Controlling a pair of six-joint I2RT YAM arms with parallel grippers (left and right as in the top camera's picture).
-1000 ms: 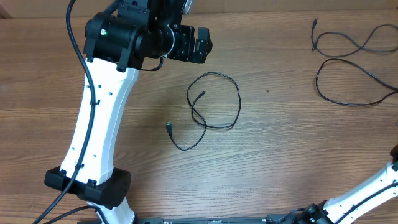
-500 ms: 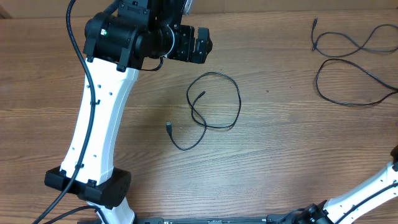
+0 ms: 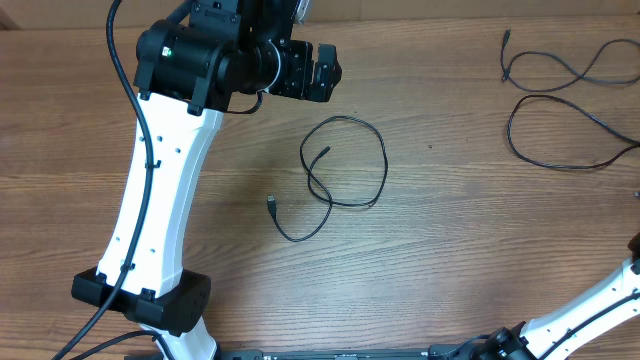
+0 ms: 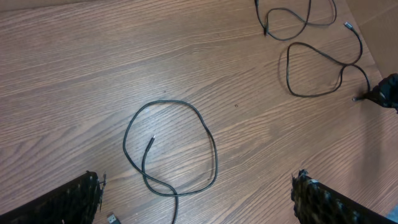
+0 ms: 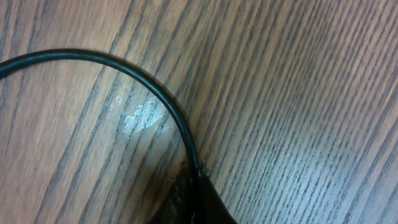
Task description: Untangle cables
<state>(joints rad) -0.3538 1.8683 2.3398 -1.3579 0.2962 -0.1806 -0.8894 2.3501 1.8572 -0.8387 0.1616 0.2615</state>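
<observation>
Overhead: a looped cable lies mid-table, crossing itself twice, with both plug ends free. The left gripper hangs just beyond it, toward the far edge. Well to the right of the looped cable lie a wavy cable and, nearer, a wide-curved cable that runs off frame.

Left wrist: the left jaws stand wide apart and empty above the looped cable. Far to its right, the right gripper sits at one end of the wide-curved cable.

Right wrist: the jaws are pinched closed on that cable, which arcs away over the wood.

A slow, low pull away from the looped cable should work best. The wavy cable lies close by and may snag; whether the two cross is unclear.
</observation>
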